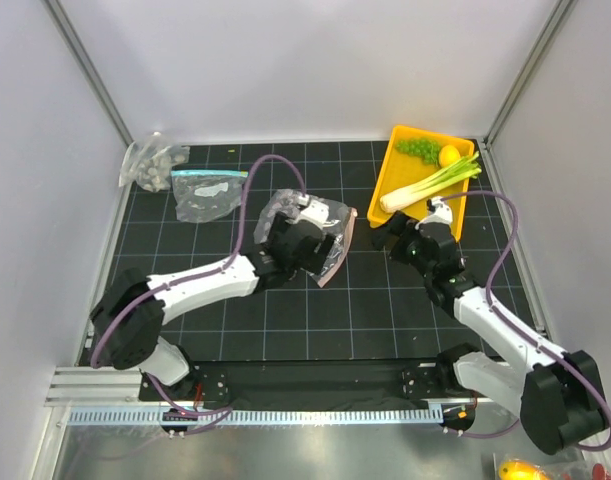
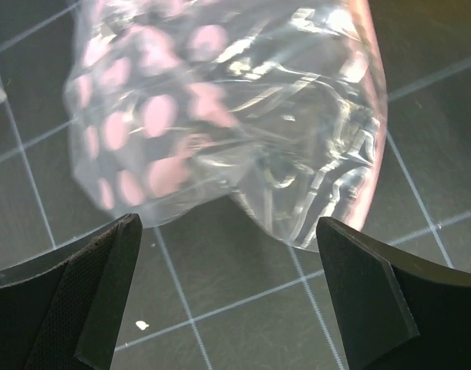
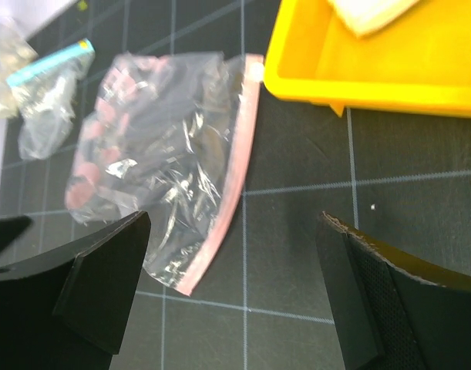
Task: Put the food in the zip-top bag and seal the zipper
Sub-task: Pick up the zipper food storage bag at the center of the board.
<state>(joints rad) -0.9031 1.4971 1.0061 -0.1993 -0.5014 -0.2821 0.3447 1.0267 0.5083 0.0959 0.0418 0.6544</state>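
While the table (image 1: 365, 300) carries everything within my reach, none of the food is in the bag yet. The yellow tray (image 1: 390, 170) sits in the far right corner, I judge so that my right arm can fetch from it. The zip-top bag (image 2: 220, 116) lies crumpled near the middle of the table. Its mouth is turned toward the right edge and the tray, which should keep the loading path short. My left gripper (image 2: 229, 227) hangs just over the bag, jaws wide and empty, placed, I think, to pinch the film and lift the mouth. My right gripper (image 3: 233, 220) is likewise wide and empty, between bag and tray. The leek (image 1: 425, 185) lies slantwise in the tray, with the grapes (image 1: 417, 148) and the lemon (image 1: 449, 155) at the tray's far end. The zipper (image 3: 235, 154) runs along the bag's right side; I cannot tell whether it is pressed shut.
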